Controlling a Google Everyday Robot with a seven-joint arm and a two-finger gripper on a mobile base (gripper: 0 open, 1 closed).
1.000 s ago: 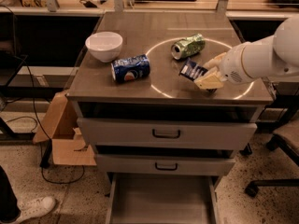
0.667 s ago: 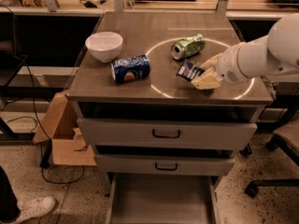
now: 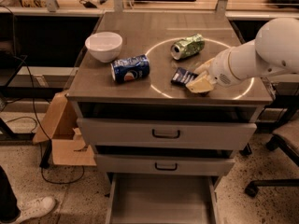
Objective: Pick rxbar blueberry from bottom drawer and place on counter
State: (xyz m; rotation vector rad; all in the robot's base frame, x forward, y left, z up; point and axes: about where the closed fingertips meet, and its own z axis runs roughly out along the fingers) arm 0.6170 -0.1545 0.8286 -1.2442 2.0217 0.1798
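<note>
The rxbar blueberry [image 3: 181, 75], a small flat dark navy bar, lies on the counter [image 3: 140, 45] inside the thin white circle, at its front. My gripper [image 3: 195, 82], cream-coloured on the end of the white arm, comes in from the right. It sits low over the counter, right at the bar's right end and covering that end. The bottom drawer [image 3: 161, 202] is pulled out below, and its grey inside shows nothing in it.
A blue Pepsi can [image 3: 130, 68] lies on its side left of the bar. A crushed green can [image 3: 187, 46] lies behind it. A white bowl [image 3: 103, 45] stands at the counter's left. The two upper drawers [image 3: 166, 134] are closed. A cardboard box [image 3: 63, 132] stands on the floor at left.
The gripper and the bar have shifted slightly left and toward the counter's front edge. The cans and the bowl have not moved.
</note>
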